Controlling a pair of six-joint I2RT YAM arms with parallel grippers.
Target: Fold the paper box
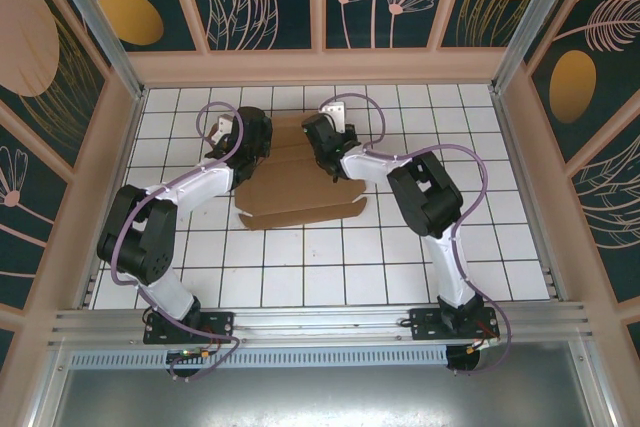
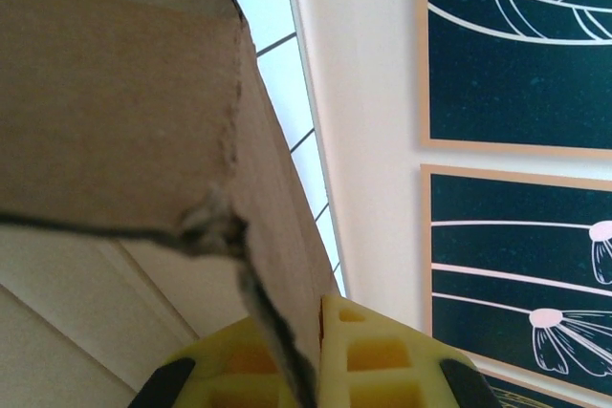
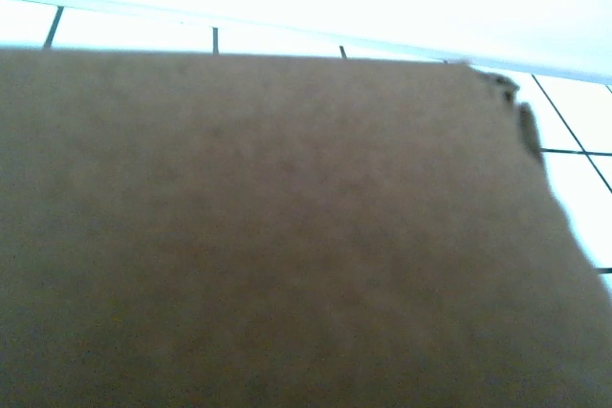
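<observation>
The paper box is a brown cardboard sheet lying partly folded in the middle of the tiled table, its far panels raised between the two arms. My left gripper is at the box's far left edge. In the left wrist view its yellow fingers are shut on a thin upright flap of the paper box, and my left gripper pinches the torn edge. My right gripper is pressed against the far right part of the box. A cardboard panel hides its fingers in the right wrist view.
The white tiled table is ringed by a pale raised rim and patterned walls close behind the box. Purple cables loop over both arms. A metal rail runs along the near edge.
</observation>
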